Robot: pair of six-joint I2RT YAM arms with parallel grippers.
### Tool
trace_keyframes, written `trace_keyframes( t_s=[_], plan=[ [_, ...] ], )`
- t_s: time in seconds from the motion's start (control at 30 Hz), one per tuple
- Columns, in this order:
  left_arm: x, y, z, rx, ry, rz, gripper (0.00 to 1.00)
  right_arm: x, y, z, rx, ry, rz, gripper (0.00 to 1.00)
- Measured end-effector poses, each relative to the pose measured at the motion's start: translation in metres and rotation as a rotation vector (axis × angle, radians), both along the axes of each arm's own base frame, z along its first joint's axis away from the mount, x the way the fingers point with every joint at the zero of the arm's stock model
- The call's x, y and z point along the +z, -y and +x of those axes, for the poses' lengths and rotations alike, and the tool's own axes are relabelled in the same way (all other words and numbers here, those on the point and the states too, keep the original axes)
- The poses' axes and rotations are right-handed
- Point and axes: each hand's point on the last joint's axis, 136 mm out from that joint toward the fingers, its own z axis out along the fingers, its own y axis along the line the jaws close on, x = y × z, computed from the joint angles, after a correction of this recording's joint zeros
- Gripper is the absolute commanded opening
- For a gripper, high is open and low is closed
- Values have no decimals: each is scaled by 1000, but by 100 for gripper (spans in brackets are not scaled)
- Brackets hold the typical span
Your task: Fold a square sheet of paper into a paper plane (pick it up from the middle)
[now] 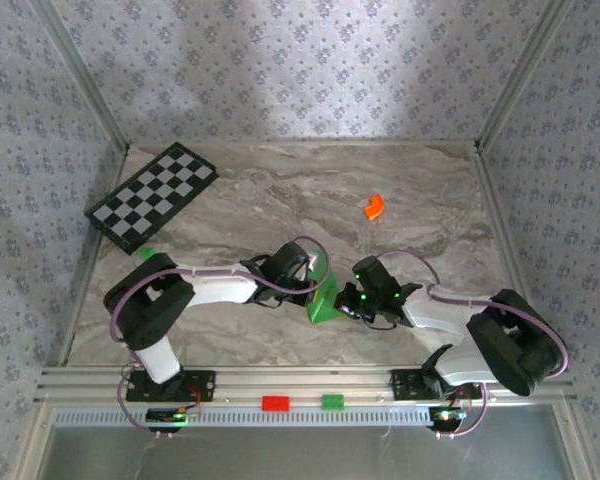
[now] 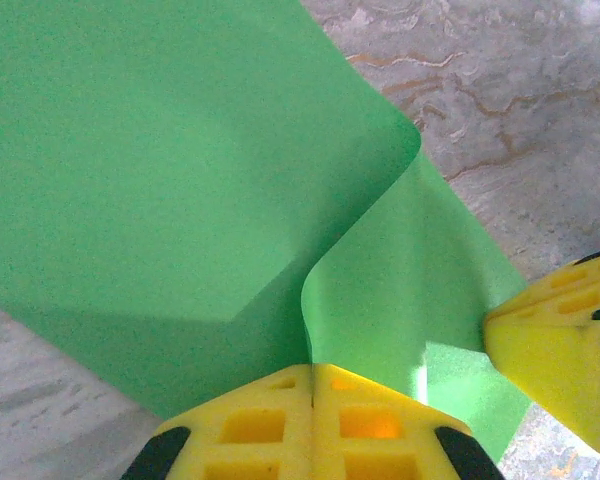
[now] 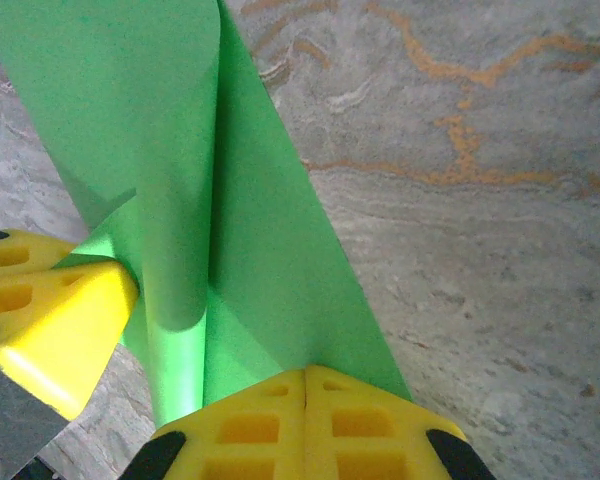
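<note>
The square sheet of paper is bright green and stands up off the marble table between my two grippers, bent into overlapping layers. My left gripper comes from the left. Its yellow fingers are shut on the sheet's edge, and the green paper curls away ahead of them. From the right, my right gripper is shut on another edge of the paper, where a rolled fold runs upward. Each wrist view also catches the other gripper's yellow fingers close by.
A black-and-white checkered board lies at the back left, with a tiny green block near it. A small orange curved piece sits at the back right. Red and green bricks rest on the front rail. Patterned walls enclose the table.
</note>
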Motion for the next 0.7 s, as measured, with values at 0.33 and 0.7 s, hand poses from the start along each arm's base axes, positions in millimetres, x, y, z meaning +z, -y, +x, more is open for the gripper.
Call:
trace_keyframes(
  t_s=[0.33,0.7],
  plan=[
    [-4,-1,0,-1,-3,12,2,0,0,0,0,-1,-3,0],
    [-5,-2,1,-2,7,18,2,0,0,0,0,-1,-3,0]
  ],
)
